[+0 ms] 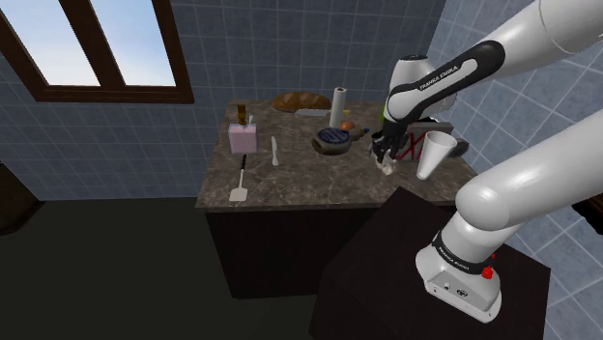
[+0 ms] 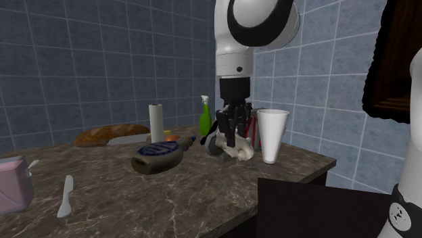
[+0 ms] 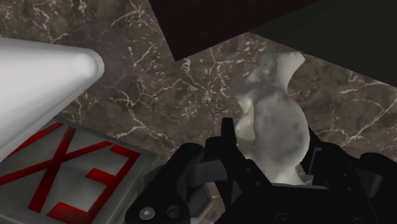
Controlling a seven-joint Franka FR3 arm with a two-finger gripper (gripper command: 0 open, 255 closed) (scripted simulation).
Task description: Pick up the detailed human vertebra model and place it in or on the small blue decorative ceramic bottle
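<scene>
- The tool (image 3: 270, 153) is down at the tabletop (image 2: 169, 199), its two black fingers narrowed around the pale vertebra model (image 3: 275, 124). It looks clasped to me.
- I can't tell whether the vertebra model is resting on the stone or just clear of it.
- The blue bottle (image 2: 159, 157) lies on its side nearby, towards the second exterior view's left of the tool, with its neck pointing back at the tool.
- So the carry runs that way, away from the white cup (image 2: 272, 134). On a tipped bottle, the landing spot is its rounded flank.
</scene>
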